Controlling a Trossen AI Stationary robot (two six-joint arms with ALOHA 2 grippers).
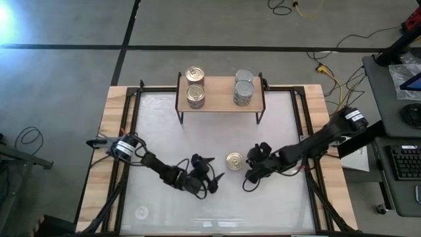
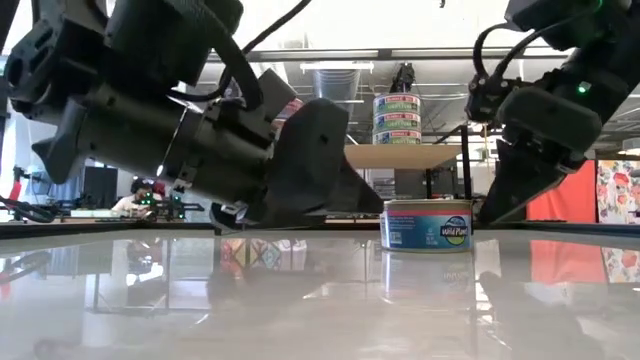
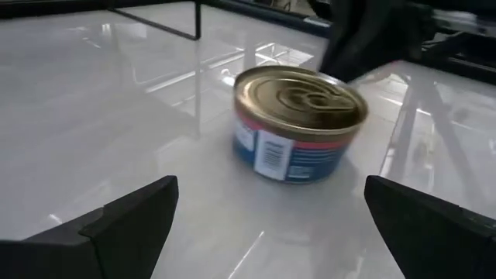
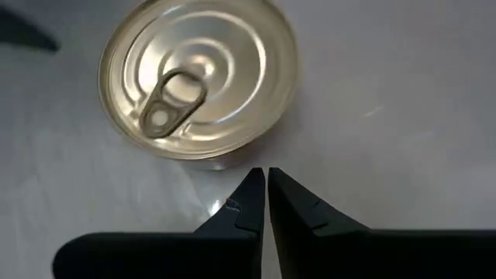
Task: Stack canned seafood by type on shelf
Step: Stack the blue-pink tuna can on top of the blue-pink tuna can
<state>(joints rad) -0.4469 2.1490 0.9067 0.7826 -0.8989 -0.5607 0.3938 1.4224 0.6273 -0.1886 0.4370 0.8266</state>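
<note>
1. Canned seafood: one tin with a gold pull-ring lid [image 1: 233,160] stands alone on the white surface [image 1: 197,125], between the two arms.
2. The shelf [image 1: 220,103] at the far side carries two gold-lid stacks [image 1: 195,87] on its left part and two silver-lid stacks [image 1: 243,88] on its right part.
3. The left tool [image 1: 212,174] is near the lone tin, fingers wide open, holding nothing.
4. The right tool [image 1: 248,166] is just beside this tin, fingers closed and empty.

"Wild Planet" (partly legible) on tin [image 2: 426,225]
</note>
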